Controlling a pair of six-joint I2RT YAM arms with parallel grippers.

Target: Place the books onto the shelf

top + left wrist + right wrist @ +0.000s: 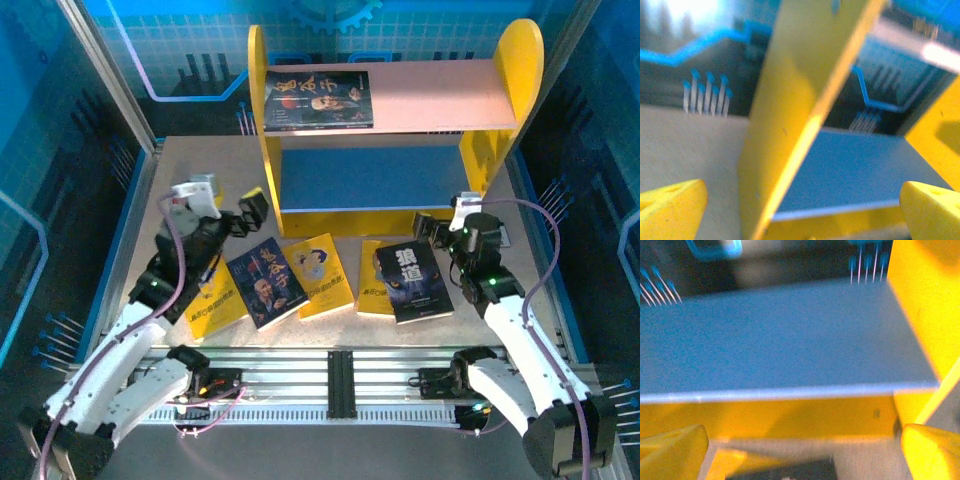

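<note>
The left fingers are spread wide and hold nothing. Their yellow tips frame the left side panel of the shelf, which stands just ahead of them. The right fingers are also spread wide and empty, and they face the shelf's blue lower board. From above, both arms reach toward the shelf's front edge, one near each yellow side panel (neither touches a book).

One dark book lies flat on the left end of the pale pink upper board. Five more books lie in a row on the pale speckled tabletop in front of the shelf. From the left they are a yellow one partly under the left arm, a dark one, a yellow one, and another yellow one partly covered by a dark one.

Blue-lit walls with circuit-style patterns enclose the tabletop.
</note>
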